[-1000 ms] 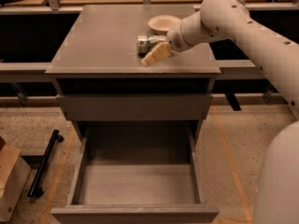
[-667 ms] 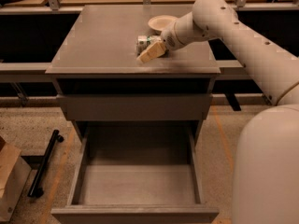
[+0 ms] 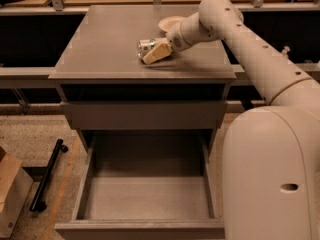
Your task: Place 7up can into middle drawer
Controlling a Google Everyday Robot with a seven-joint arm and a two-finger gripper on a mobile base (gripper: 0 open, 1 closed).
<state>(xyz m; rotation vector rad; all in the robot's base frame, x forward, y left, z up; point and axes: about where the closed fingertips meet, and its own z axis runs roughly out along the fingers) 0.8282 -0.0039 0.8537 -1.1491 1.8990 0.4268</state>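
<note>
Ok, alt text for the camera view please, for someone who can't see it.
The robot's gripper is at a green-and-white soda can on top of a grey cabinet, with a cream bowl just behind. Below, the cabinet's deep drawer stands pulled open.

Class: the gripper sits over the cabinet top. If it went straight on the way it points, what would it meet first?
Most likely the 7up can, lying right at the tip of the gripper on the cabinet top. Whether they already touch is unclear.
</note>
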